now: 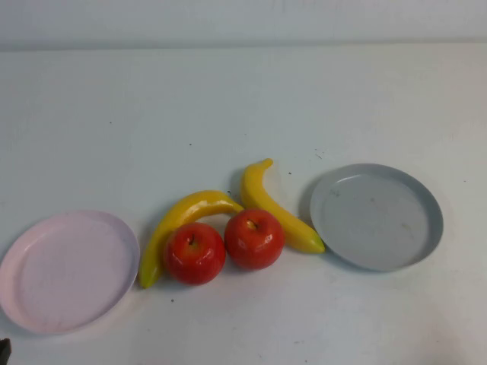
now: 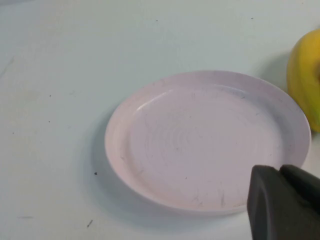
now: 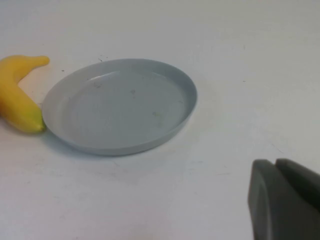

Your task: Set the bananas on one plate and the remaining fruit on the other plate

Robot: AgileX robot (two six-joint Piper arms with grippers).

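Observation:
Two yellow bananas lie on the table between the plates, one on the left (image 1: 183, 217) and one on the right (image 1: 270, 205). Two red apples (image 1: 194, 253) (image 1: 254, 239) sit side by side in front of them. The pale pink plate (image 1: 68, 270) is at the left and holds nothing. The grey plate (image 1: 377, 217) is at the right and holds nothing. My left gripper (image 2: 280, 169) is shut and empty, near the pink plate's (image 2: 205, 140) rim. My right gripper (image 3: 275, 161) is shut and empty, short of the grey plate (image 3: 120, 105).
The table top (image 1: 243, 99) is plain white, with a wall edge along the back. One banana's end shows in the left wrist view (image 2: 305, 80). The other banana touches the grey plate's rim in the right wrist view (image 3: 17, 97).

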